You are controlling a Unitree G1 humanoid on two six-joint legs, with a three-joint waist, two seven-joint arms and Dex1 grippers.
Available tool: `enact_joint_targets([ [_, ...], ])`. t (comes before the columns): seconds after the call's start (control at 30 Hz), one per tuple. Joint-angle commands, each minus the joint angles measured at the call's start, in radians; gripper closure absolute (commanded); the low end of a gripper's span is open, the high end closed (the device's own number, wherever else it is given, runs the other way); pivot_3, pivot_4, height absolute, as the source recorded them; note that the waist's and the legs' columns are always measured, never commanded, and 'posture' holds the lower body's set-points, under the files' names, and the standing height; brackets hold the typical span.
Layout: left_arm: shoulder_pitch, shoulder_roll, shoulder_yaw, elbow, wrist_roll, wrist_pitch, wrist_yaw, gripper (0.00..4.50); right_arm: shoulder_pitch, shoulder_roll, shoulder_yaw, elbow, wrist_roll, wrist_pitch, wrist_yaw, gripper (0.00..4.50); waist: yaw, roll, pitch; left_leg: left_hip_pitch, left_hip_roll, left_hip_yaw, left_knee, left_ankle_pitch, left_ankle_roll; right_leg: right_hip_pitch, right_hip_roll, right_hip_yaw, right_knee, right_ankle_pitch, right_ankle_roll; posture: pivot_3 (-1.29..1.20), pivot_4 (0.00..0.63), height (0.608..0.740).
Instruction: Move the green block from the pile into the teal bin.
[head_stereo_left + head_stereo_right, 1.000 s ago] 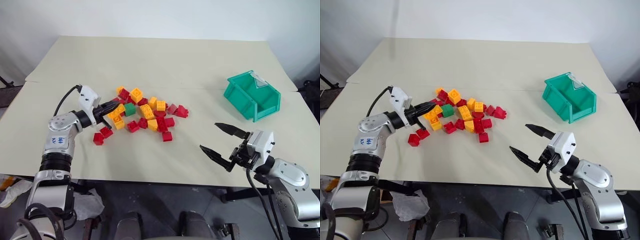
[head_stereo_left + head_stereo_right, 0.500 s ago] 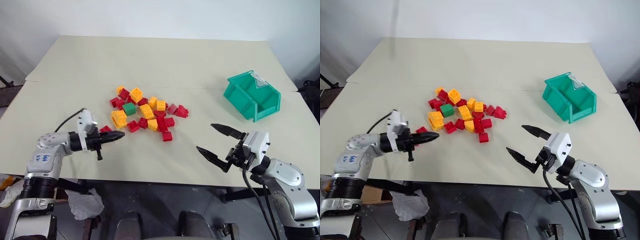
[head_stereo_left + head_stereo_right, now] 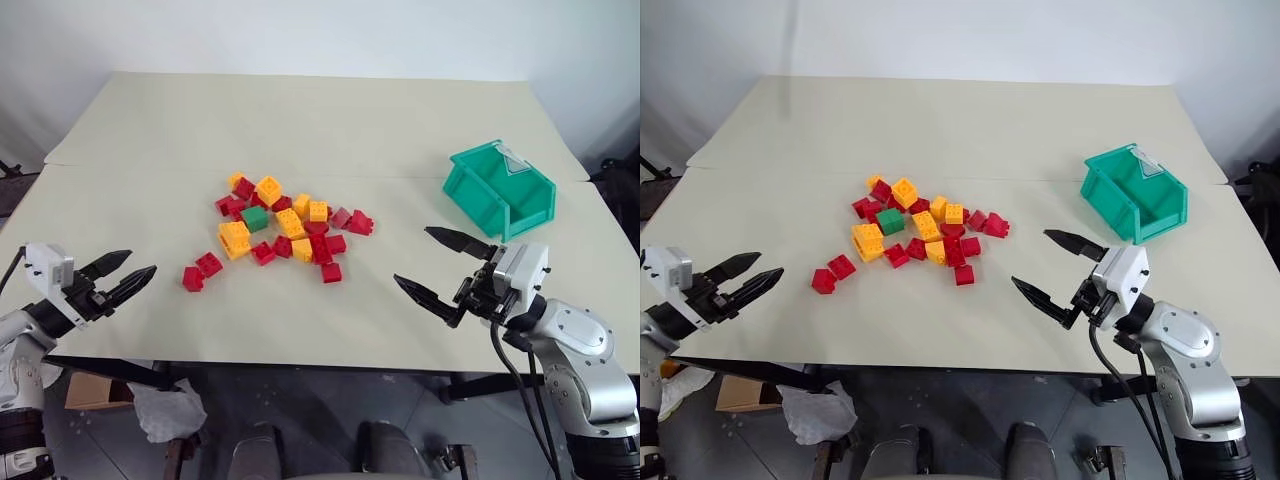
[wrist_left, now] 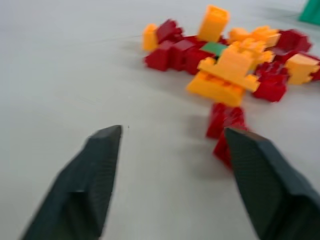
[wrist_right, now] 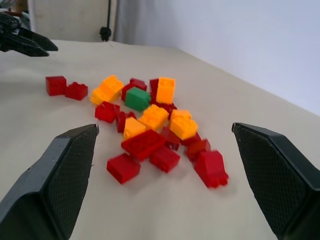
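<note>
Now we've got both jaws spread, empty: left gripper [image 3: 118,277] off the bench's near-left edge, right gripper [image 3: 441,270] nearer centre. Green block [image 3: 256,218] sits in the pile [image 3: 290,228] btwn them, away from teal bin [image 3: 500,190]; neither arm is clearly closer.

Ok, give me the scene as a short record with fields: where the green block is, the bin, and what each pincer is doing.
green block: lying in the pile, at its left part, among red and yellow bricks
teal bin: on the table, far right of the pile, no brick visible inside
left pincer: open, holding nothing, near the table's left edge, apart from the pile
right pincer: open wide, holding nothing, between pile and bin
stray bricks: two red bricks lie left of the pile
</note>
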Motion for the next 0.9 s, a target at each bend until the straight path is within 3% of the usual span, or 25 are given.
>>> enact_joint_targets([
  [0.03,0.019,-0.012,0.006,-0.096,-0.025,-0.008,0.011,0.01,-0.002,-0.008,-0.009,0.001,0.016,-0.001,0.013,0.00,0.000,0.000,0.000,0.000,0.000,0.000,0.000,0.000,0.000,0.000,0.000,0.000,0.000,0.000,0.000,0.00,0.150,0.740],
  [0.2,-0.109,-0.014,-0.134,-0.173,0.002,0.077,0.028,0.01,-0.001,-0.008,-0.009,0.011,0.020,0.000,0.022,0.00,0.002,0.000,0.000,0.000,0.000,0.000,0.000,0.000,0.000,0.000,0.000,0.000,0.000,0.000,0.000,0.00,0.150,0.740],
  [0.33,-0.377,-0.015,-0.336,-0.086,0.117,0.177,0.056,0.01,-0.006,-0.004,0.000,0.014,0.017,0.001,0.025,0.00,0.007,-0.001,0.000,0.000,0.000,0.000,0.001,0.000,0.000,0.000,0.000,0.000,0.000,0.000,0.000,0.00,0.150,0.740],
  [0.47,-0.663,-0.059,-0.511,0.152,0.268,0.168,0.062,0.01,-0.007,0.004,0.003,0.009,0.013,-0.001,0.013,0.00,0.007,-0.001,-0.001,-0.001,-0.001,0.001,0.000,0.000,-0.001,0.000,0.000,0.000,0.000,0.000,0.000,0.00,0.150,0.740],
  [0.6,-0.881,-0.137,-0.611,0.450,0.393,0.099,0.092,0.01,0.009,0.015,0.004,-0.006,0.002,-0.008,-0.012,0.00,0.001,-0.001,0.000,-0.001,-0.001,0.001,-0.001,0.000,-0.001,-0.001,0.000,0.000,-0.002,0.000,0.000,0.00,0.150,0.740],
  [0.9,-1.044,-0.180,-0.750,0.787,0.587,-0.036,0.039,0.01,0.069,0.032,-0.010,-0.069,-0.019,-0.015,-0.083,0.00,-0.004,-0.002,0.000,-0.002,-0.002,0.001,-0.003,0.000,-0.001,-0.001,0.000,-0.001,-0.006,0.000,0.001,0.00,0.150,0.740],
])
